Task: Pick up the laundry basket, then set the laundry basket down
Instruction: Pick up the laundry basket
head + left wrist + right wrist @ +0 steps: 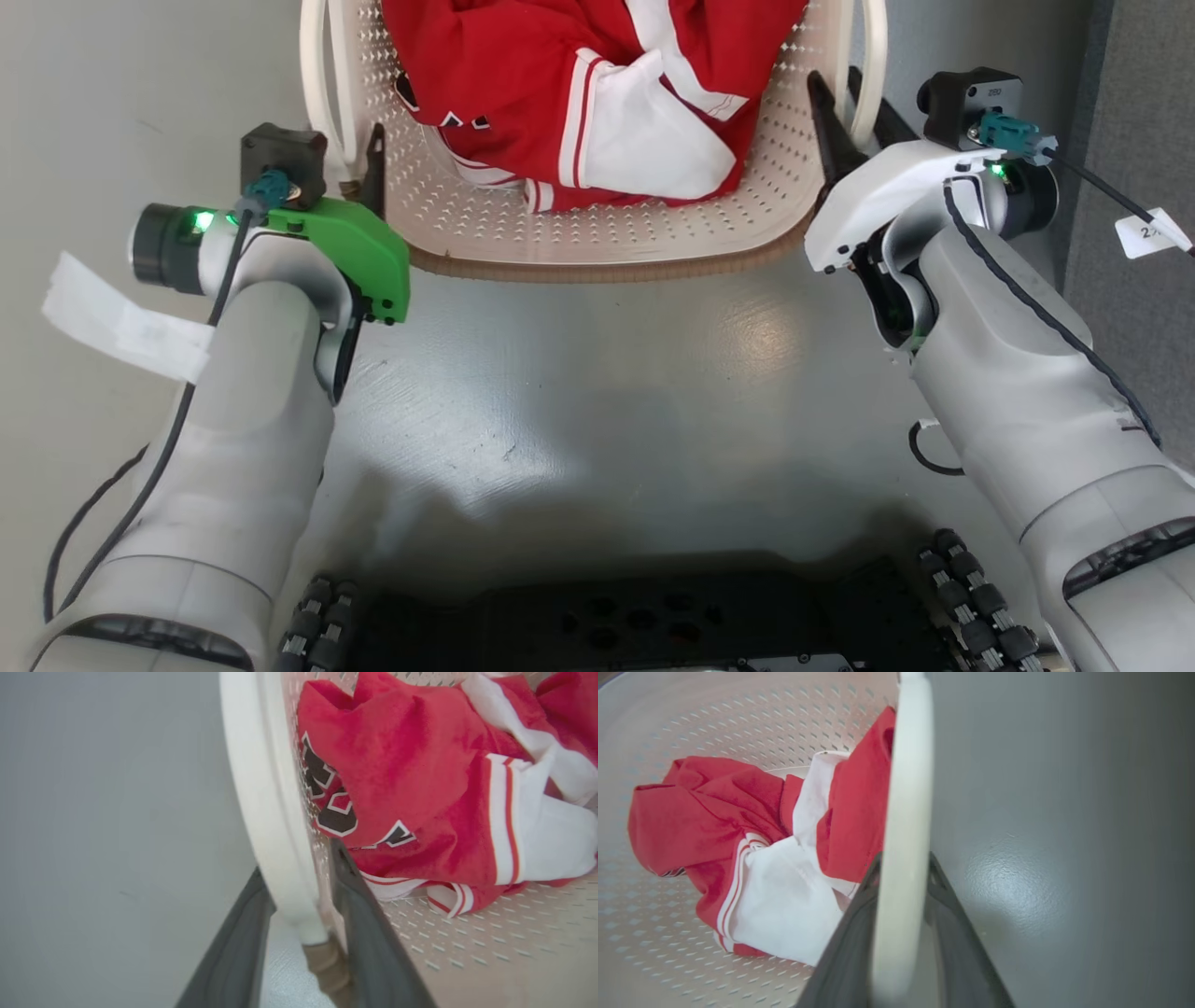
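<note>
Head view: laundry basket [597, 238] apparently lies lengthwise forward, left claw [362, 149] and right claw [837, 93] closing on its handles [873, 56].

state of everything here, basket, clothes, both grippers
laundry basket, upright, clothing inside
red-and-white clothing, crumpled in the basket
left gripper, straddling left handle, grip unclear
right gripper, closing on right handle
</note>
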You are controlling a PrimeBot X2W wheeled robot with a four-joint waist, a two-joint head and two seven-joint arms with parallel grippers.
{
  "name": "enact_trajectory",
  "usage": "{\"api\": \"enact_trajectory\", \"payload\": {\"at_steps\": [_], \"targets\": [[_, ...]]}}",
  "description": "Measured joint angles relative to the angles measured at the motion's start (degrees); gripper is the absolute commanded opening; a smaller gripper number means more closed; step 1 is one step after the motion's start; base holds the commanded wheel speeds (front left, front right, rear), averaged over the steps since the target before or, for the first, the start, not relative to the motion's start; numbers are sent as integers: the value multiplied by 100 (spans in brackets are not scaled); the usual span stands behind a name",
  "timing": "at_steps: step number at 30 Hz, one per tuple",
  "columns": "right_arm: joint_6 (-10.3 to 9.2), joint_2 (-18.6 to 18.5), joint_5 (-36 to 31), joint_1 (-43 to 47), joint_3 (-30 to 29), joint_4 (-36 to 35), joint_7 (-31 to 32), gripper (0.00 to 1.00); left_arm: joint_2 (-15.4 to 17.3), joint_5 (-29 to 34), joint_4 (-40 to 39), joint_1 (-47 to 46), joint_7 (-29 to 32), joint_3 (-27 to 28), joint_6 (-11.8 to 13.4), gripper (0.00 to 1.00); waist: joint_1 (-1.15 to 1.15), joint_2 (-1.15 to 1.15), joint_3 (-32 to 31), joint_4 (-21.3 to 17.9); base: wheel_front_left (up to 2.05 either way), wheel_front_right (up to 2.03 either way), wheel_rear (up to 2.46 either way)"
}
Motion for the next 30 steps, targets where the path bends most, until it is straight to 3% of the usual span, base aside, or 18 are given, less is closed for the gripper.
{"api": "enact_trajectory", "payload": {"at_steps": [1, 15, 30], "targets": [[34, 0, 1, -30, 41, 25, 2, 0, -21, -29, 12, -11, 0, -29, -4, 0, 0, 0, 0, -1, 0, 0, 0], [36, 96, 265, -94, 203, 372, 8, 0, -109, -327, 240, -30, -43, -172, 14, 0, 0, 0, -258, -35, 0, 0, 0], [107, 154, 556, 20, 383, 691, 7, 0, -162, -573, 581, 164, -102, -311, 103, 0, 0, 0, -1134, -78, 0, 0, 0]]}}
